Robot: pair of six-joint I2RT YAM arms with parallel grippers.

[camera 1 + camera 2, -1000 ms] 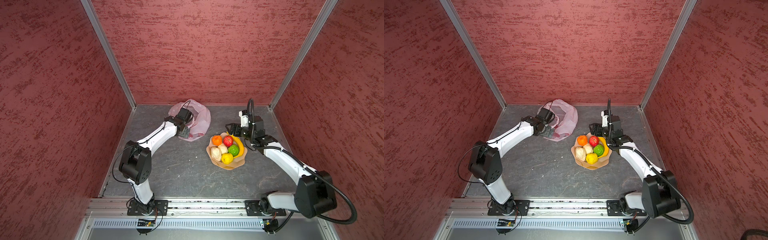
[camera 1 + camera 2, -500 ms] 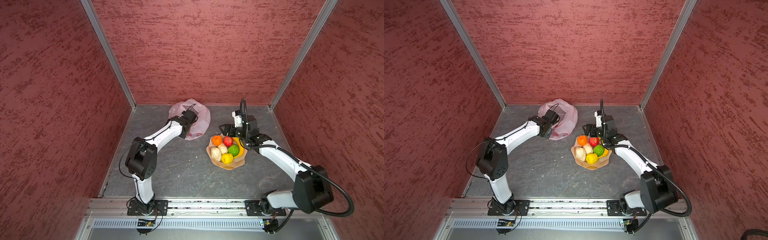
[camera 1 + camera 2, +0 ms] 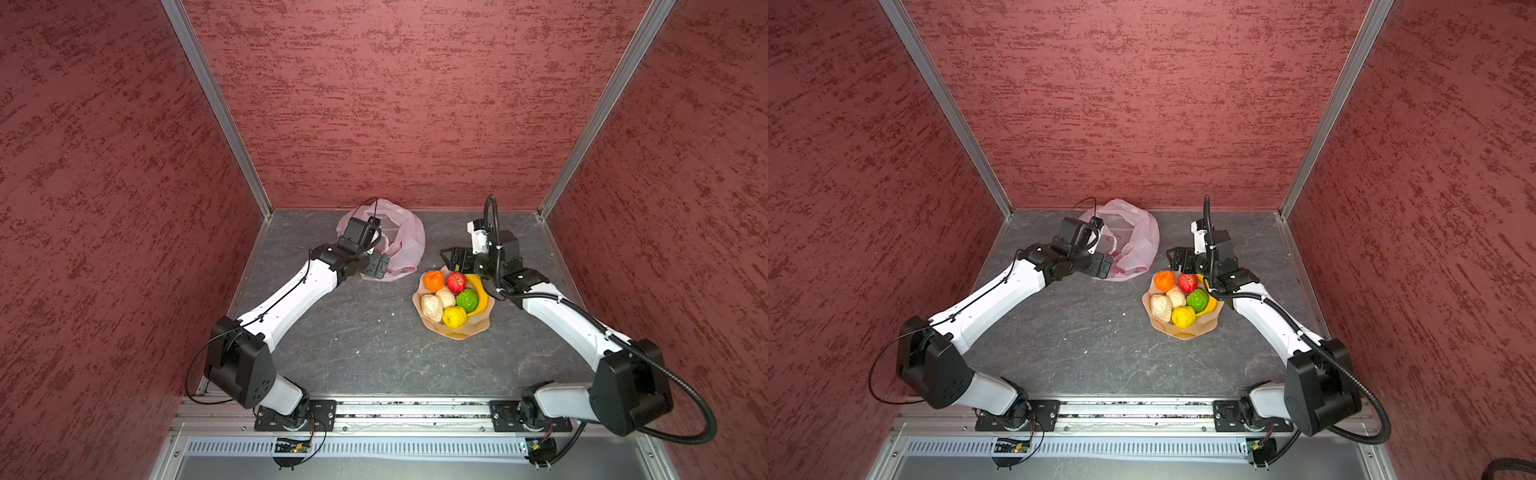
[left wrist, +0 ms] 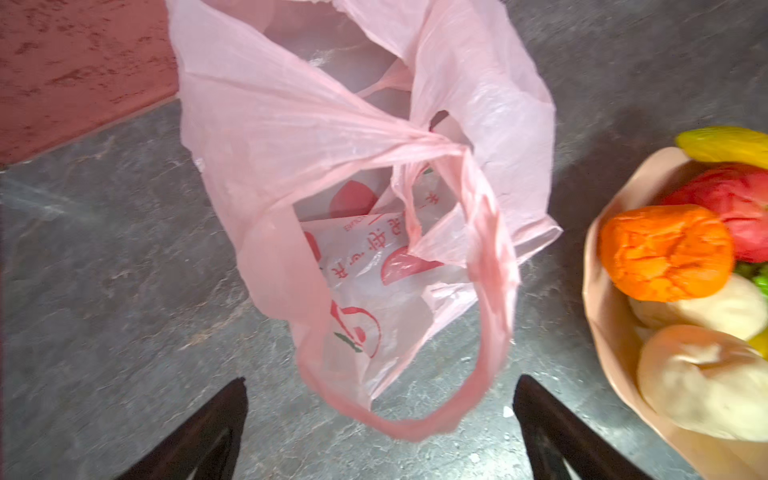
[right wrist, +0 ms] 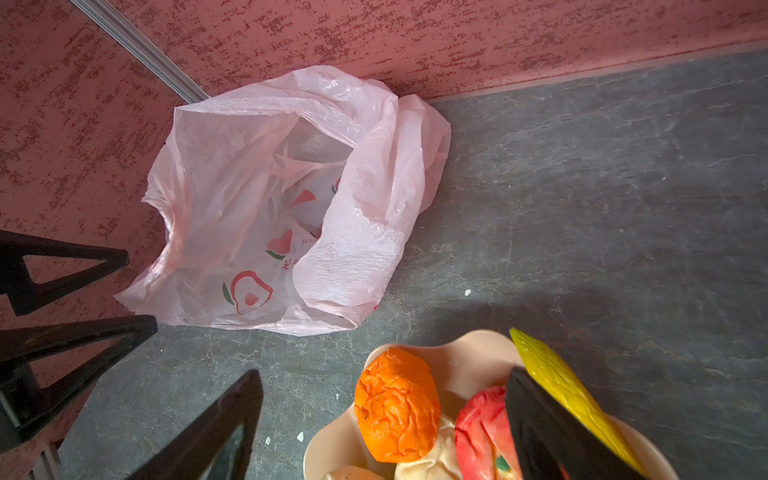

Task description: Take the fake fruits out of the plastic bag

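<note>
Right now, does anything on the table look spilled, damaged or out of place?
Nothing serious: the plastic bag lies crumpled by the back wall, the fake fruits sit on the plate, and white specks dot the table.

Left tool and right tool both gape wide, empty.

Occlusions and cut-offs:
Plate and fake fruits run off the left wrist view's edge. Left gripper covers part of plastic bag; bag print unreadable.
</note>
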